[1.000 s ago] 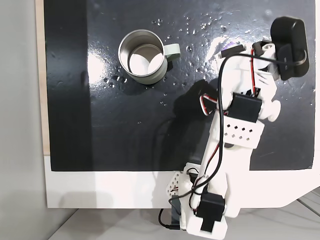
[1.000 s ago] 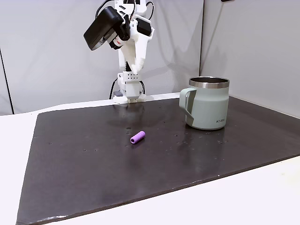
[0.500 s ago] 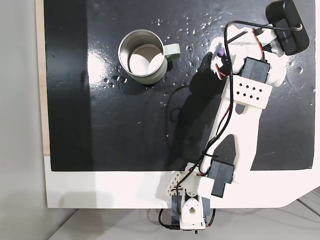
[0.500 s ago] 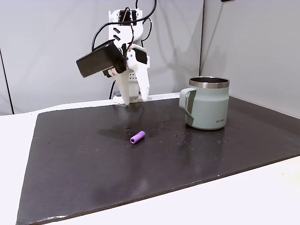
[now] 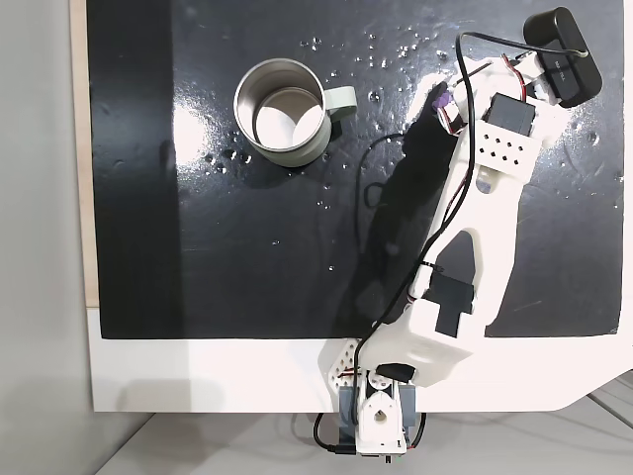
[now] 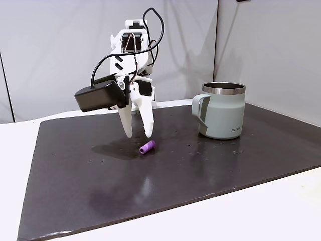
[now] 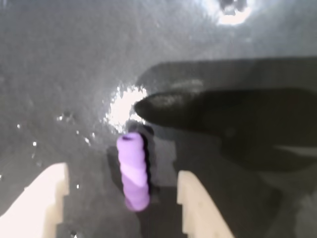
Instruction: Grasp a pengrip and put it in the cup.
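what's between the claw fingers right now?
The pengrip, lying on the dark mat between the two open fingers in the wrist view, touching neither. In a fixed view the claw hangs just above it.

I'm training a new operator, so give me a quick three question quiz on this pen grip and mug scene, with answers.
1. True or false: the gripper is shut on the pengrip.
2. In the wrist view, the pengrip lies: A between the fingers, B outside them.
3. Fill in: the cup stands ____ on the mat.

Key: 1 false, it is open above the pengrip; 2 A; 3 upright.
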Tool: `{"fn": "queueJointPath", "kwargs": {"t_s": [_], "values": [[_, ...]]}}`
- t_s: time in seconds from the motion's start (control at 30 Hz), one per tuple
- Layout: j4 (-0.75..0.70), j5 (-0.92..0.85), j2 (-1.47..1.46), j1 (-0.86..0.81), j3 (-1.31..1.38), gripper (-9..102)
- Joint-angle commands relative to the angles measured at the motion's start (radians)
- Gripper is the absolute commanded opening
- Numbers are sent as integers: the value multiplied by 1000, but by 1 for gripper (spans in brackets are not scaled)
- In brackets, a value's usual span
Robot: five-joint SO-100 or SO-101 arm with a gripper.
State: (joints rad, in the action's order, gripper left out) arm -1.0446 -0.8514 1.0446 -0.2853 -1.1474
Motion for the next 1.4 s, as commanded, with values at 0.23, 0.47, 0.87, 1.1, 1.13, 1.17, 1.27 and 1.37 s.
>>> {"fn": "queueJointPath", "kwargs": {"t_s": [0.23,0.47,0.87,1.1,1.13,1.17,1.27,1.37], "values": [[54,-9,-114,37,156,27],[23,3,-147,64,153,25],[40,-80,-179,61,124,14],[51,-86,-199,60,138,8],[51,-86,-202,61,141,7],[49,-84,-206,61,144,7],[46,-75,-209,63,152,5],[43,-51,-210,61,167,4]]}}
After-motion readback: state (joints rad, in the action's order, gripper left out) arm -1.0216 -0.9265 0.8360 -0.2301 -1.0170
